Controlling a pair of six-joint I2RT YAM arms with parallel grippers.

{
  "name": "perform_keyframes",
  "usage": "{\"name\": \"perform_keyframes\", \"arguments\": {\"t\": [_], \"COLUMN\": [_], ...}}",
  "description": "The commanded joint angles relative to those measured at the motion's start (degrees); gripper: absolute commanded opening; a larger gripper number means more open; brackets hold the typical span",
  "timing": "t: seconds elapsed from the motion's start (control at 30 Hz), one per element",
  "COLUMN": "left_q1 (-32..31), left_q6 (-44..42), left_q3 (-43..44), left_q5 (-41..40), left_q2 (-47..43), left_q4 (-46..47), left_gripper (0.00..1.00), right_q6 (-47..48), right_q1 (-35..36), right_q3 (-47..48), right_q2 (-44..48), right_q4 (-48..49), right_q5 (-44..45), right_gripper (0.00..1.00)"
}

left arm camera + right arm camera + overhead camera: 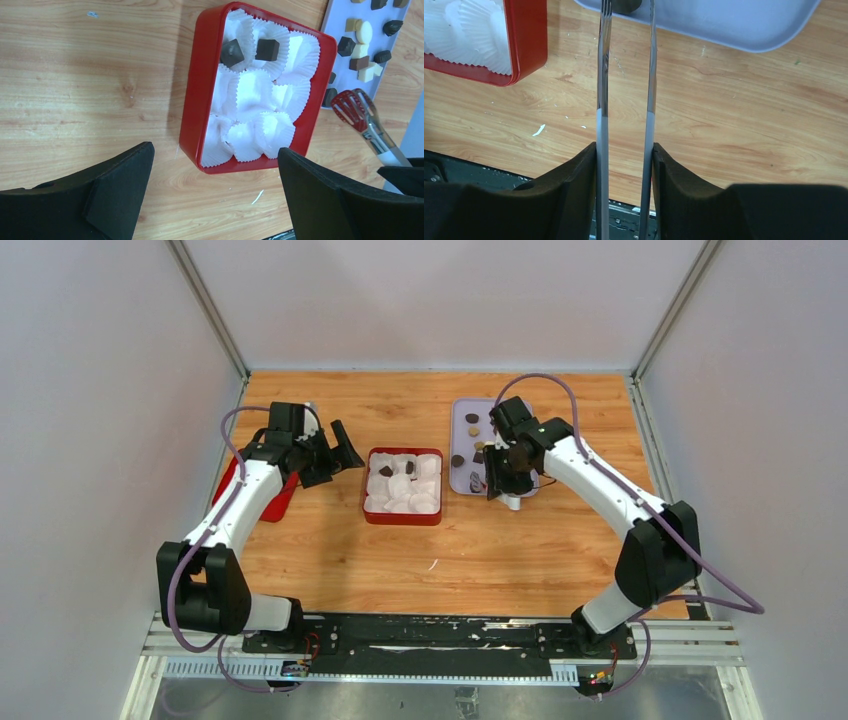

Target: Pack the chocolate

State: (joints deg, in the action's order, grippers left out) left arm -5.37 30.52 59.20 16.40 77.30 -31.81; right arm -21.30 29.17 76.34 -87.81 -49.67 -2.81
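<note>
A red box (403, 486) lined with white paper cups sits mid-table. Two dark chocolate pieces (232, 52) lie in its cups at one end. More dark, brown and cream chocolate pieces (360, 32) lie on a lavender tray (462, 455) to the box's right. My right gripper (497, 478) is shut on metal tongs (602, 75) and holds them over the tray's near edge. A dark piece (626, 5) sits between the tong tips. My left gripper (335, 455) is open and empty, just left of the box (200, 100).
A red lid (280, 502) lies under my left arm at the table's left. The tongs' red tips (350, 107) show beside the box's right side. Small white paper scraps (539, 130) lie on the wood near the front edge. Walls enclose the table.
</note>
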Motion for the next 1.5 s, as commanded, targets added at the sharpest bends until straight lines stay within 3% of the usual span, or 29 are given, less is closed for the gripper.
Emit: {"name": "perform_keyframes", "arguments": {"t": [0.0, 0.17, 0.33, 0.5, 0.83, 1.07, 1.47], "left_q1": [0.3, 0.3, 0.3, 0.2, 0.3, 0.3, 0.3], "left_q6": [0.2, 0.0, -0.3, -0.4, -0.5, -0.3, -0.3], "left_q3": [-0.6, -0.5, -0.1, 0.7, 1.0, 0.4, -0.4], "left_q5": [0.4, 0.4, 0.5, 0.8, 0.7, 0.5, 0.0], "left_q2": [-0.4, -0.5, -0.1, 0.5, 0.9, 0.6, -0.6], "left_q4": [0.6, 0.4, 0.1, 0.0, 0.0, 0.6, 0.4], "left_gripper": [1.0, 1.0, 1.0, 1.0, 1.0, 1.0, 1.0], "right_q6": [1.4, 1.4, 1.6, 1.5, 1.8, 2.2, 4.9], "right_q1": [-0.5, -0.6, -0.6, -0.5, -0.5, 2.2, 9.6], "right_q3": [1.7, 1.8, 2.2, 3.4, 8.0, 15.9, 28.7], "right_q2": [-2.5, -4.0, -5.6, -6.1, -3.9, -4.9, -18.0], "right_q4": [-1.2, -1.2, -1.1, -1.2, -4.1, -3.8, -6.8], "right_q5": [-4.4, -3.9, -3.8, -3.5, -0.6, -4.0, -2.7], "right_gripper": [0.45, 0.5, 0.48, 0.27, 0.0, 0.0, 0.03]}}
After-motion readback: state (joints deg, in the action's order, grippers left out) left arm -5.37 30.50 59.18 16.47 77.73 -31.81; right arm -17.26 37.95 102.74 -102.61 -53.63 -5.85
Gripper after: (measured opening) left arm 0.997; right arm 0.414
